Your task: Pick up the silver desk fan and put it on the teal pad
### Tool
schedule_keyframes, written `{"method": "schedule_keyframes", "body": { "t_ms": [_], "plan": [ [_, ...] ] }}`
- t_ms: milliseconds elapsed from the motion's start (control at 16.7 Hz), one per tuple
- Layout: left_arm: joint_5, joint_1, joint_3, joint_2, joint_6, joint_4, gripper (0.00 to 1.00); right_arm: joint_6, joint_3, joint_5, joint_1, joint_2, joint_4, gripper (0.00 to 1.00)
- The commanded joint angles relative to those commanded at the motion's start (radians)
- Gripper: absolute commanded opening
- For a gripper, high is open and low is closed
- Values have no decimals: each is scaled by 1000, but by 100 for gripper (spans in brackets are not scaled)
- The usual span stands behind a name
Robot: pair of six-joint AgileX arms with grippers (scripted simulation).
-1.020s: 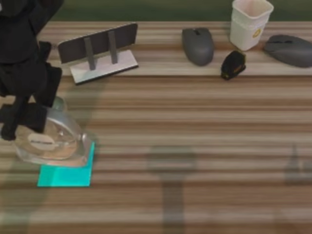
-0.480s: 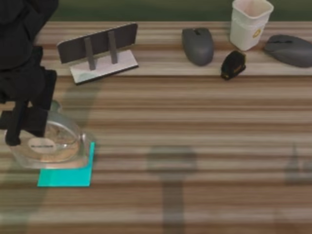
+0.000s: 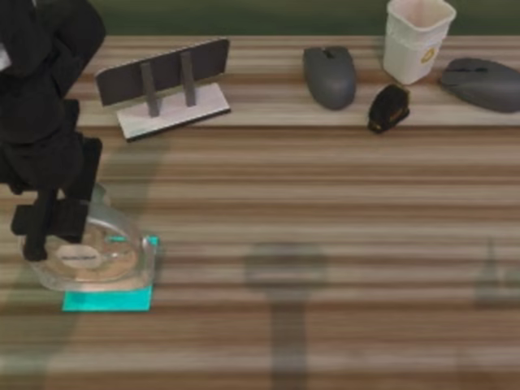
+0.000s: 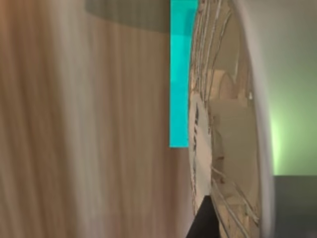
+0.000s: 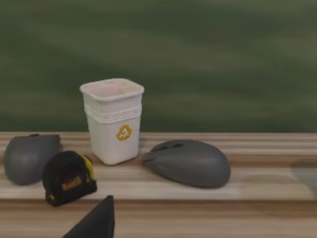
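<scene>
So at the top view's left, the left gripper point(image 3: 50, 231) is pinching the silver desk fan point(image 3: 93, 258) by its thick rim on the side nearest the arm. The fan is upright but tilted over the teal pad point(image 3: 110, 299), with a strip of teal showing along the near edge; whether it's touching the pad yet, can't tell. In the left wrist view the fan's chrome rim point(image 4: 247, 99) fills the right part of the frame with the pad point(image 4: 179, 74) just beside it. My guess on handling: stiff, slick chrome, probably a bit heavy — grab the rim, never the grille. Further right: grey stand point(image 3: 162, 85), two mice point(image 3: 330, 75), tape measure point(image 3: 388, 107), white cup point(image 3: 417, 36). The right gripper isn't visible from above — can't tell its state
</scene>
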Motion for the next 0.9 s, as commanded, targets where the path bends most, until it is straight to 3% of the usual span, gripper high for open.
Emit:
{"method": "schedule_keyframes", "body": {
  "t_ms": [120,900],
  "plan": [
    [0,0,0,0,0,0,0,0,0,0,0,0,0,100],
    [0,0,0,0,0,0,98,0,0,0,0,0,0,100]
  ]
}}
